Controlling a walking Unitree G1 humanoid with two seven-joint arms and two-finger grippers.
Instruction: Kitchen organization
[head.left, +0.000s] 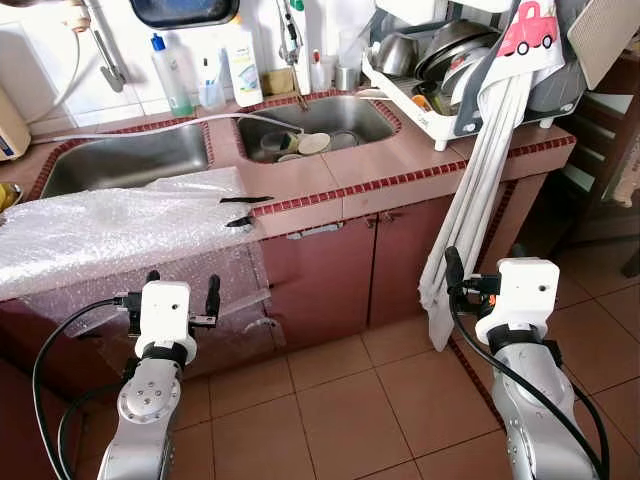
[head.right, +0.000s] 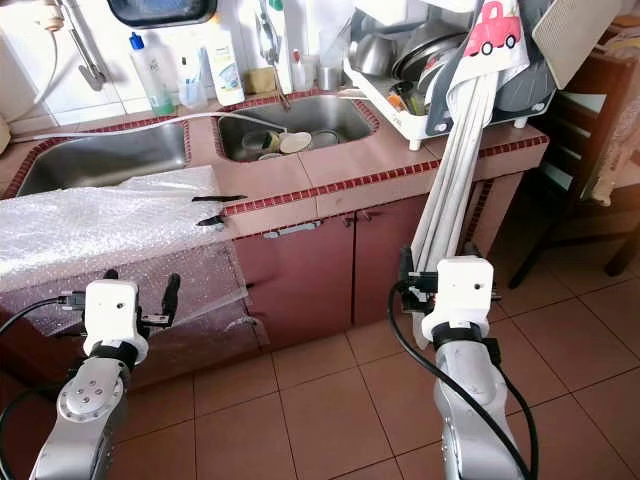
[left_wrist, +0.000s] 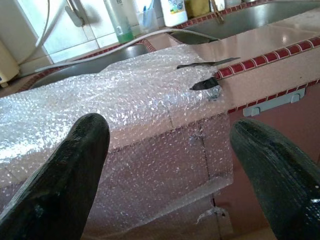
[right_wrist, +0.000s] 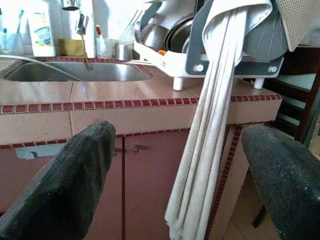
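Bubble wrap (head.left: 110, 225) is draped over the near-left end of the pinkish tiled counter (head.left: 330, 175) and hangs down over the cupboard front, so from where I'm standing the tidying hasn't really got going. In the left eye view the far right sink (head.left: 320, 125) still has dishes sitting in it, the dish rack (head.left: 450, 70) on the right is piled up, and a long whitish towel (head.left: 470, 210) hangs from it down past the counter edge toward the floor. The left gripper (head.left: 180, 290) sits just in front of the hanging wrap, fingers spread, nothing in them. The right gripper (head.left: 470, 285) is low beside the towel's bottom end; can't really judge its spread from here.

Right eye view, same story: the towel runs as one long strip, long axis steep, top end up at the rack on the far right, bottom end nearer and a bit leftward, just beside the right gripper.

Left wrist view: both black fingers (left_wrist: 55, 175) wide apart with the wrap between and beyond them, not touching it as far as I can tell.

Right wrist view: fingers (right_wrist: 70, 180) wide open too, empty, with the towel hanging between them further off.

My guess is pretty much everything is left to do: wrap, towel, dishes.
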